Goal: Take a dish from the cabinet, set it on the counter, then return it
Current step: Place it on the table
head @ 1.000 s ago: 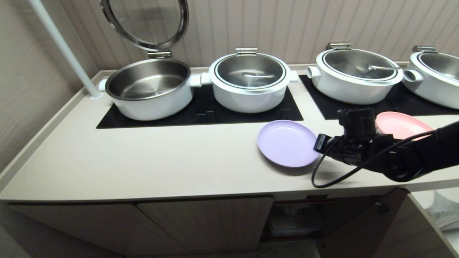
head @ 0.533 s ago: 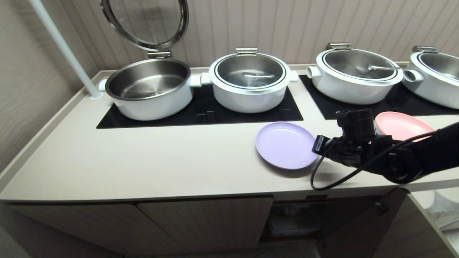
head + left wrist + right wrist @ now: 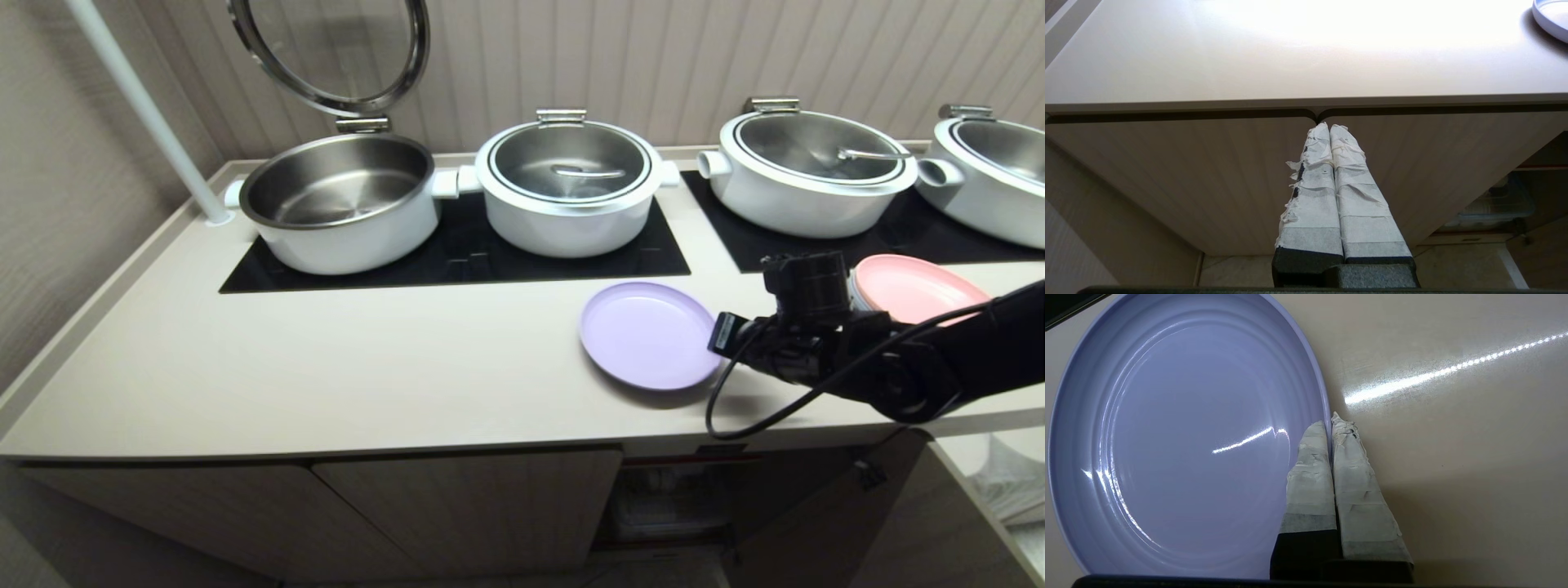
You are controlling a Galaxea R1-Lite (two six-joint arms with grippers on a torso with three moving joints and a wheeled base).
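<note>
The dish (image 3: 649, 335), a lavender plate, lies on the counter (image 3: 326, 367) in front of the hob panel (image 3: 457, 253), near a pink plate (image 3: 918, 287). Head view: the right arm reaches in from the right, its wrist hiding the right gripper (image 3: 1331, 422) at the dish's right edge. Right wrist view: taped fingers (image 3: 1310, 473) pressed together, pinching the dish's rim. Left wrist view only: left gripper (image 3: 1329, 127), closed and empty, held low before the cabinet (image 3: 1188, 171) doors, with an open compartment holding a clear container (image 3: 1494, 206).
</note>
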